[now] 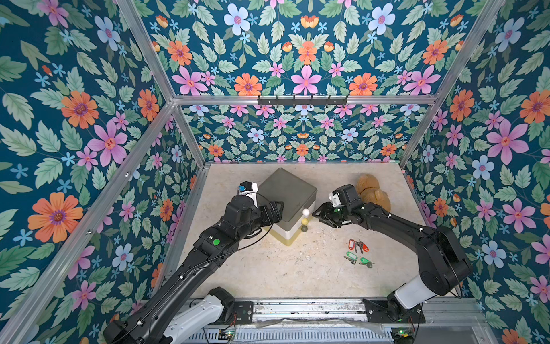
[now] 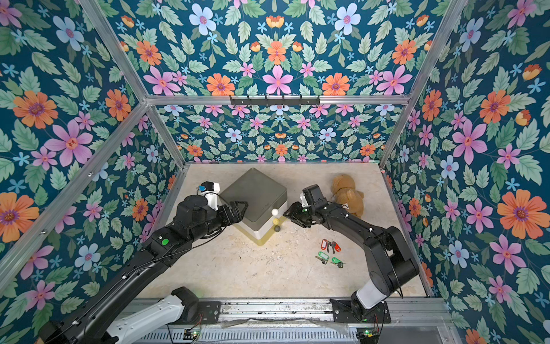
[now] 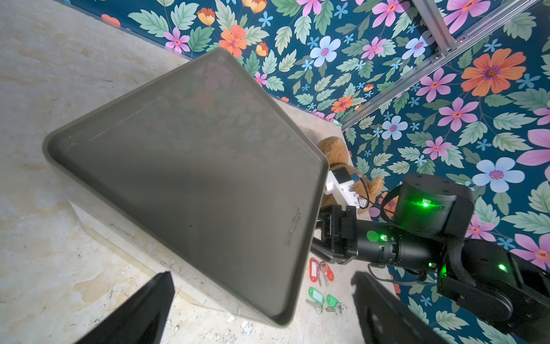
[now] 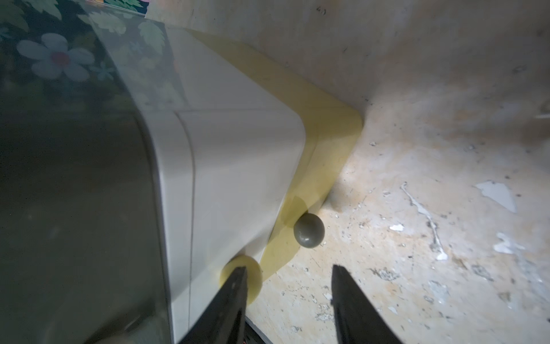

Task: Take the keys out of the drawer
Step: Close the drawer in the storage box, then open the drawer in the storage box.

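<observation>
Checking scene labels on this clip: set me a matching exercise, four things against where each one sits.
Things:
1 red keys
2 green keys
3 bear
4 right hand

Places:
A open, at the knobs
B on the table, nearest the robot's base
C far end of the table
D on the table, just beyond the other pair

Pairs: 1-D, 2-B, 3-C, 4-A

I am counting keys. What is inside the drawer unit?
Nothing inside shows: the drawer unit looks shut, so its contents are hidden. Outside it, red keys and green keys lie on the table.
</observation>
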Robot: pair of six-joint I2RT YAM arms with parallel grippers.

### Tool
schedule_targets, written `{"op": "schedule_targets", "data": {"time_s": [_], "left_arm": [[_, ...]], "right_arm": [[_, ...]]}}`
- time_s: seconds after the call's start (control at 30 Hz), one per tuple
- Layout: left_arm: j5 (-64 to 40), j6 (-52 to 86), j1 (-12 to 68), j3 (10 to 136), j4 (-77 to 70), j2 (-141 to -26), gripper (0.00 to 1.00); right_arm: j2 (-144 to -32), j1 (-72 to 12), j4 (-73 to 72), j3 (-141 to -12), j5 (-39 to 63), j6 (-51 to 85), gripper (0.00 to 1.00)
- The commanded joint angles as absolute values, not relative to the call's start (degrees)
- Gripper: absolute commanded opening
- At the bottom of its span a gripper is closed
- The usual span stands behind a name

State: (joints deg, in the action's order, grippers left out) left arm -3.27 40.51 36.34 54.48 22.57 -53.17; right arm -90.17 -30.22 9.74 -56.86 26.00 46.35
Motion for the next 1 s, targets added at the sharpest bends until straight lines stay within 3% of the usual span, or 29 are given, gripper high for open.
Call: {"op": "schedule_targets", "data": {"time_s": [0.0,0.43,0.7,0.97], "left_arm": [[-4.0,41.3,36.4,53.9,20.9,-53.5,0.99],[-3.5,44.2,36.4,49.5,17.5,-52.0,1.0],[3.1,51.1,36.4,43.6,12.0,-46.5,0.99],[9.5,54.8,36.4,43.5,19.9,-45.4,0.99]], "right_arm": [[-88.6,-29.3,10.4,-55.8,25.7,45.1,0.5],[-82.5,-24.1,11.2,-50.6,27.6,42.6,0.51],[-81.1,-23.4,10.9,-49.6,29.0,42.2,0.52],[-79.7,-23.0,11.1,-47.7,29.0,42.1,0.52]]}}
